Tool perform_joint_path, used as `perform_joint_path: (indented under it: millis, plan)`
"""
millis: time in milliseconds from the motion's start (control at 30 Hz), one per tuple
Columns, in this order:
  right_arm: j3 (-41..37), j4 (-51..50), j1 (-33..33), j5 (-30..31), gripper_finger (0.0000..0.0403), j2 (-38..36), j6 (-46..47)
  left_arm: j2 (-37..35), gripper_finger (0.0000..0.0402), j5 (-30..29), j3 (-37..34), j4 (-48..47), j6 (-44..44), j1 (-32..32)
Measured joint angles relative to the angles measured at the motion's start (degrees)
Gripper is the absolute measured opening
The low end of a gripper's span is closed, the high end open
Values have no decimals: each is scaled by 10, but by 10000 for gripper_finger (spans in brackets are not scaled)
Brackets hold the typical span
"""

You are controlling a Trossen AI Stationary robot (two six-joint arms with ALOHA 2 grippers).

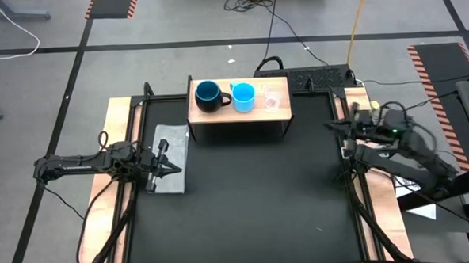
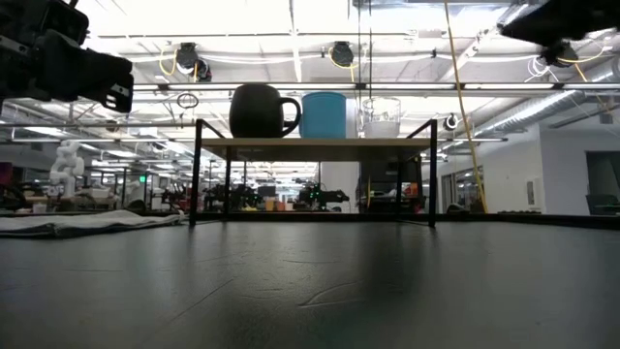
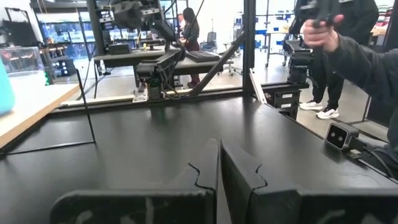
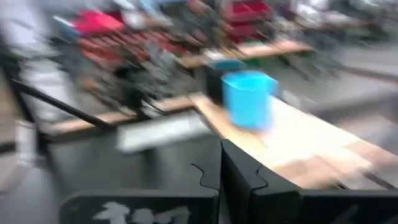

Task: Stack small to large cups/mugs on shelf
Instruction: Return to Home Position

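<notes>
all 3 side by side on shelf (image 1: 238, 118): navy mug (image 1: 208, 96), blue cup (image 1: 243, 97), clear cup (image 1: 271, 100). l hand (image 1: 167, 160) pinched closed, empty, over grey cloth (image 1: 173, 137). r hand (image 1: 336, 127) closed too, at right edge of tabletop (image 1: 245, 202). swing r arm in fast over tabletop, well clear of shelf.

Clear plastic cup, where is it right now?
In the high view the clear plastic cup stands on the wooden shelf, at the right end of the row, beside the light-blue cup.
</notes>
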Motion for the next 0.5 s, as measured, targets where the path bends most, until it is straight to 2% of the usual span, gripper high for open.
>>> perform_joint_path:
  millis: [100, 333, 500]
  plan:
    - [-57, 112, 0, -99, 0, 35, 6, 0, 21, 0, 0, 5, -3, 0]
    - [-167, 288, 1, -101, 0, 96, 20, 0, 21, -9, 0, 4, -5, 0]
    - [-213, 321, 0, -111, 0, 103, 7, 0, 21, -68, 0, -45, -5, 0]
